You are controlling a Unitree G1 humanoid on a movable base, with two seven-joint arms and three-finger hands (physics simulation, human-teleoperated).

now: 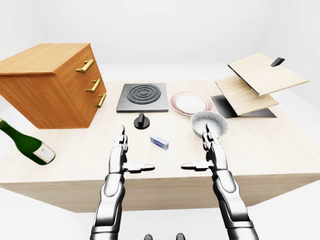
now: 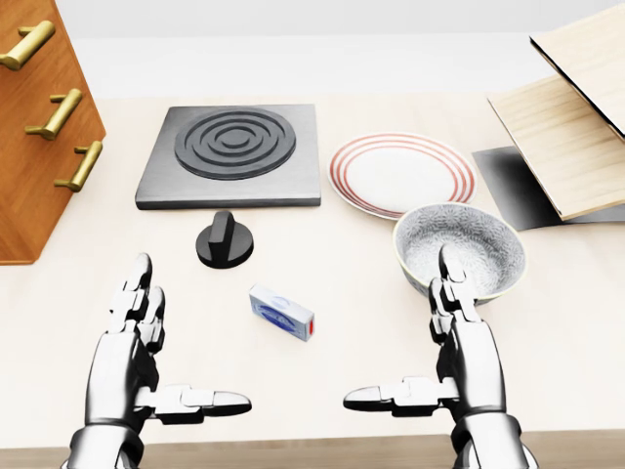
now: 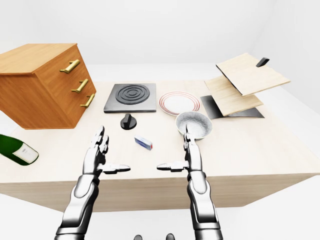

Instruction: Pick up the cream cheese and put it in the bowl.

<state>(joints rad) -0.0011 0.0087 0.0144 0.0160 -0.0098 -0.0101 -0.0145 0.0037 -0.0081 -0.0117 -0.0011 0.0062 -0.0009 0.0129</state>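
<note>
The robot's silver three-finger left hand (image 2: 137, 337) and its matching right hand (image 2: 459, 332) hover unclenched above a pale wooden table (image 2: 342, 293), fingers pointing up the head view and thumbs stretched inward toward each other, neither one grasping anything. Between the two hands, slightly above the thumbs in the head view and nearer the left thumb's tip, a small white-and-blue cream cheese box (image 2: 282, 312) lies flat on the table at a slant, touching neither hand. Just above the right hand's fingertips sits a speckled grey ceramic bowl (image 2: 459, 246), upright; the fingertips overlap its lower rim in the view, though whether they touch it cannot be told. Up and left of the bowl lies a white plate with red rings (image 2: 402, 174), its edge close by the bowl's rim. Above the cream cheese box stands a round black knob (image 2: 225, 240), and beyond it a dark grey square burner plate with raised concentric rings (image 2: 229, 154). Far to the left hand's upper left stands a brown wooden drawer cabinet with three brass handles (image 1: 55, 85), and to that hand's left a green glass wine bottle with a white label (image 1: 27, 142) lies on its side. Up and right of the right hand, light wooden boards (image 1: 257, 82) rest stacked and tilted over a dark flat base.
</note>
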